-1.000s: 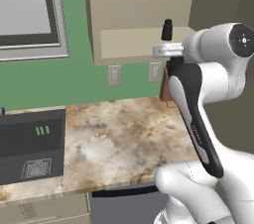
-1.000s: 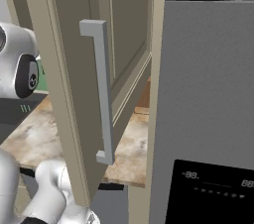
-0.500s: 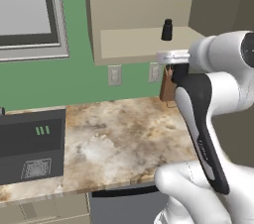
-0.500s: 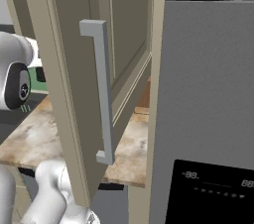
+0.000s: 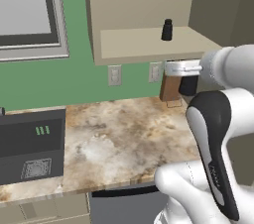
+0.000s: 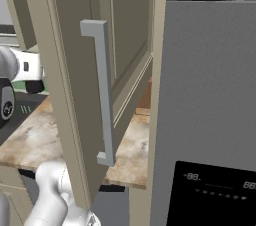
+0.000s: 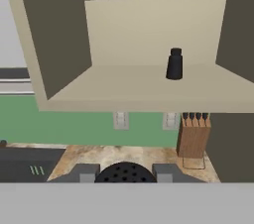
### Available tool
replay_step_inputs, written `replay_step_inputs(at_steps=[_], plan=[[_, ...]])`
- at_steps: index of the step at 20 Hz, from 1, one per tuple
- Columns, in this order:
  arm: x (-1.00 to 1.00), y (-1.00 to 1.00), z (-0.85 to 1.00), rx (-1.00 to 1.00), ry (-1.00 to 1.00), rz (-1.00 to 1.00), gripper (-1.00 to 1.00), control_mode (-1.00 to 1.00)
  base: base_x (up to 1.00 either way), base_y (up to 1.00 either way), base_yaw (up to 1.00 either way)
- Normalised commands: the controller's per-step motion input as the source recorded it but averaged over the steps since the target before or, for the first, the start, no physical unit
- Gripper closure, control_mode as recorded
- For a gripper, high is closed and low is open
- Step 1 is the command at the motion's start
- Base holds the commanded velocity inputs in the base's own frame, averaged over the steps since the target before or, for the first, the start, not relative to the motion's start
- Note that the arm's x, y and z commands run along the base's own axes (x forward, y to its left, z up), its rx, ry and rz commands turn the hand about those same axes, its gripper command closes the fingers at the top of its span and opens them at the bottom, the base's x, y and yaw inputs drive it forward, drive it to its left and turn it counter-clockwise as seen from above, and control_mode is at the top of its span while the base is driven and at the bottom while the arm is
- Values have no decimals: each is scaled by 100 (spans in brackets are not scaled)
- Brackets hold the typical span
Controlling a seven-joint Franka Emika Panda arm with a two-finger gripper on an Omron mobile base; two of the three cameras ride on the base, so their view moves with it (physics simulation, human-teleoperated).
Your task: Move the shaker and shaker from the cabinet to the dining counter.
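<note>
In the hand view the open cabinet point(image 7: 59, 44) took the upper half, with one black shaker point(image 7: 174, 64) upright on its beige shelf point(image 7: 129, 86) at about 2 o'clock from centre, well clear of the walls. At 6 o'clock the jaws were closed on a second shaker point(image 7: 124, 173), its round perforated black top sitting between the two dark fingertips point(image 7: 84, 173). At 4 o'clock a wooden knife block point(image 7: 193, 139) stood on the marbled tabletop point(image 7: 149, 156) below the shelf.
</note>
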Motion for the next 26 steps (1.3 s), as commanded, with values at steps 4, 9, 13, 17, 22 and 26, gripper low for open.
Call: replay_step_inputs(at_steps=[4, 9, 13, 17, 22, 26], plan=[[-53, 0, -8, 0, 0, 0, 100, -100, 0, 0, 0], [-46, 0, -9, 0, -1, 0, 100, -100, 0, 0, 0], [-6, 0, -11, 0, -1, 0, 100, -100, 0, 0, 0], [0, -1, -17, 0, 0, 0, 100, -100, 0, 0, 0], [0, -5, -15, 0, 0, 0, 100, -100, 0, 0, 0], [-10, -3, -20, 0, 0, 0, 100, -100, 0, 0, 0]])
